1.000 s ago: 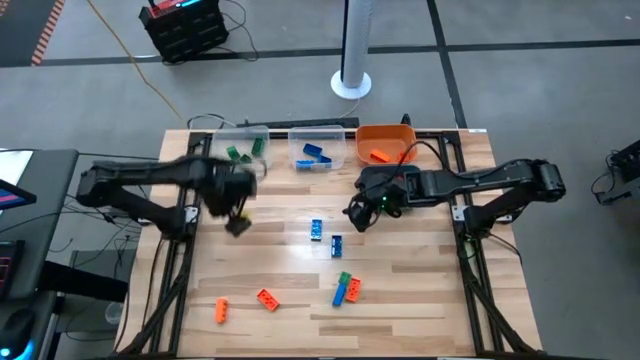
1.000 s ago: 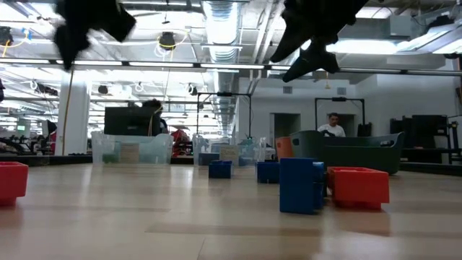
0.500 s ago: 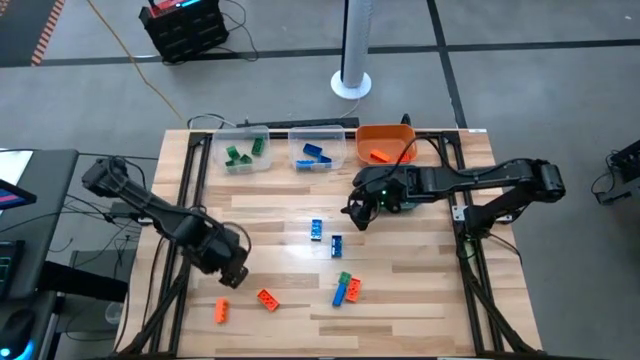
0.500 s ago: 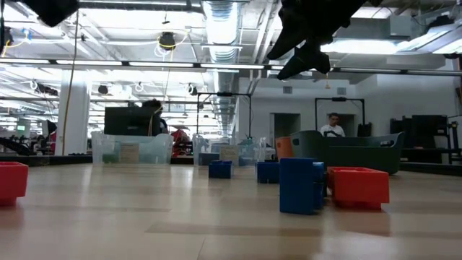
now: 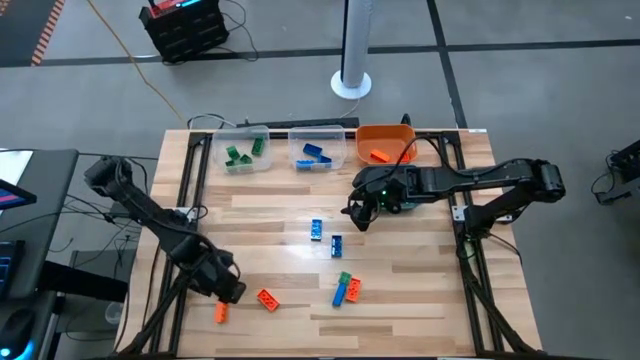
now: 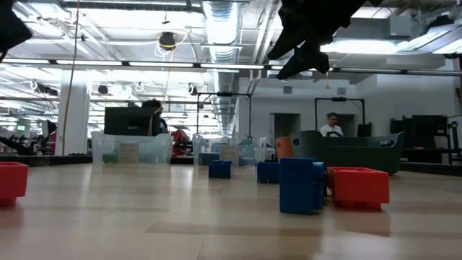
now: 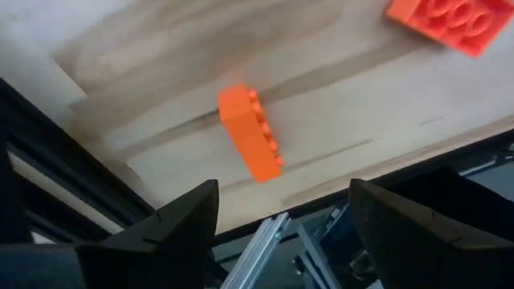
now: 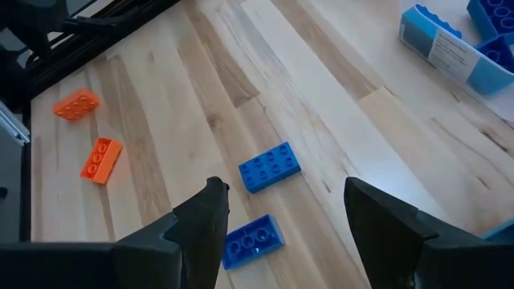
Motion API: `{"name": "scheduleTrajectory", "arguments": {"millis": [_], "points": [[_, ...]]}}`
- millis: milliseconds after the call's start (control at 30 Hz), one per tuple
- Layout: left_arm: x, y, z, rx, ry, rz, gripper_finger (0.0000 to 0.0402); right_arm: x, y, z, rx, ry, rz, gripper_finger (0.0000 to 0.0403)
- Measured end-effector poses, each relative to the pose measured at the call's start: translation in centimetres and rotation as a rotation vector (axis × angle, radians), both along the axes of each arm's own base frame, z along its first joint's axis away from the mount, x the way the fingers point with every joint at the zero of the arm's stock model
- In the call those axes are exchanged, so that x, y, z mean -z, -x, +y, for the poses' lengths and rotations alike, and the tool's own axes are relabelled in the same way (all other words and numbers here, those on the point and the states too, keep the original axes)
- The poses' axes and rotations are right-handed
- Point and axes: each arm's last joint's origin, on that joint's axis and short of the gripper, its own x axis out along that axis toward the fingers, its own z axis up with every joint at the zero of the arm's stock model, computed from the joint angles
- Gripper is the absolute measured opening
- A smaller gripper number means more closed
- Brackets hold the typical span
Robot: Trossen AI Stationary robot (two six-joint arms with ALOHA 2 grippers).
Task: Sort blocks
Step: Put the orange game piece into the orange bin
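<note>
Left wrist view: narrow studded orange block

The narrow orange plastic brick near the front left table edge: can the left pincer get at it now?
Probably yes. The left pincer hangs open just above the narrow orange plastic brick, which lies alone on the wooden table, apart from the wider orange brick. Nothing stands between them.
</note>
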Motion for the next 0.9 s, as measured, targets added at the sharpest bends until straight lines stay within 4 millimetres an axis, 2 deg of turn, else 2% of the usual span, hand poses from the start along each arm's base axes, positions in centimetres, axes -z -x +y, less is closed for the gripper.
{"name": "scheduleTrajectory", "arguments": {"millis": [267, 533, 700, 900], "points": [[1.9, 0.8, -1.3, -0.05, 0.072, -0.006, 0.0275, 0.0, 0.0, -0.2, -0.002, 0.009, 0.001, 0.0255], [3.4, 1.6, -1.1, -0.078, 0.019, 0.007, 0.0275, 0.0, 0.0, -0.2, -0.004, 0.011, 0.002, 0.0255], [3.7, 1.1, -1.5, -0.101, 0.023, -0.021, 0.0275, 0.0, 0.0, -0.2, -0.004, 0.011, 0.002, 0.0255], [5.5, -0.5, -3.4, -0.082, 0.074, -0.04, 0.0275, 0.0, 0.0, -0.2, -0.003, 0.011, 0.002, 0.0255]]}}
